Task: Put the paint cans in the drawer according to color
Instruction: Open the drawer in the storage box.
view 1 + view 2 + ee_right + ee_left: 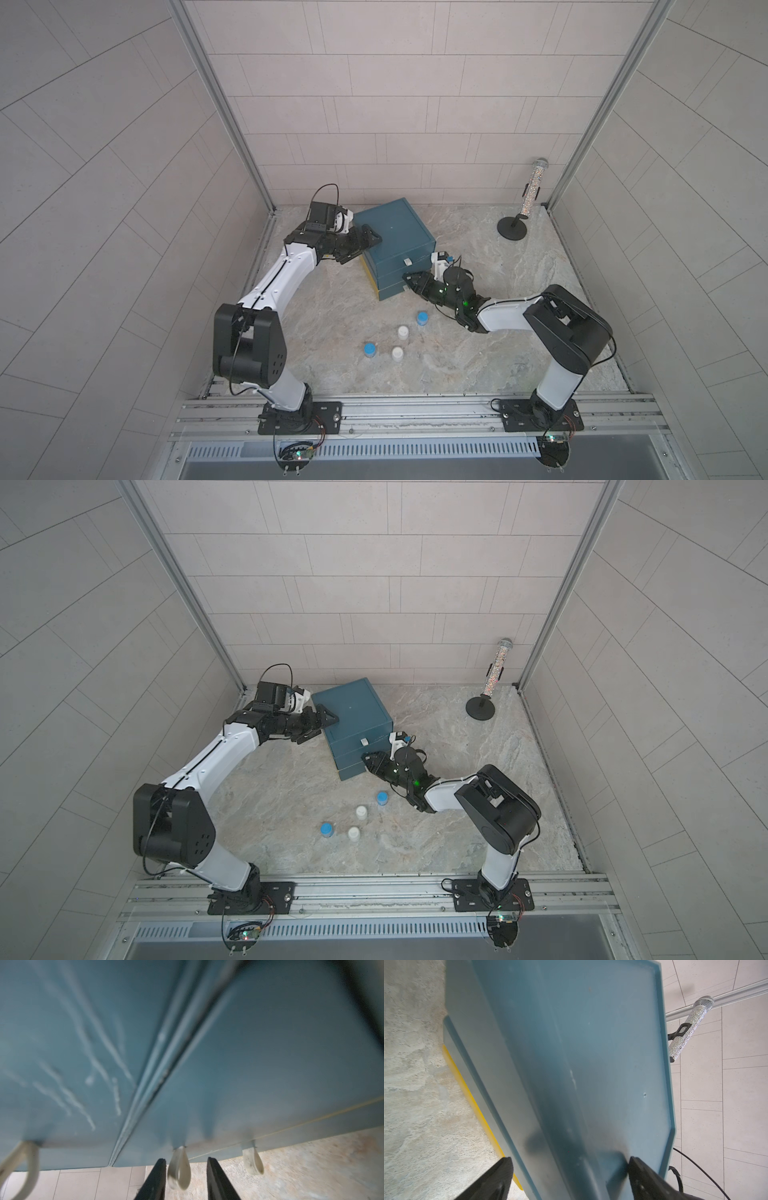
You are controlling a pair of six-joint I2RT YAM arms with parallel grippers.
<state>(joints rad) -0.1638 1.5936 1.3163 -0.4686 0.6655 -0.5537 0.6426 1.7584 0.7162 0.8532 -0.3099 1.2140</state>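
Standing upright, paint cans (403,332), axes vertical

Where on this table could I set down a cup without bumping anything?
Roomiest is the bare stretch between the blue cabinet and the glittery tube's stand. The strip between the four jars and the front rail is free too. Crowded: the cabinet's front, where the right end effector is, and its corner, straddled by the left end effector.

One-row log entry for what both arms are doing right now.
left gripper: open, astride cabinet corner | right gripper: open around middle pull loop | not stowed: two blue cans, two white cans
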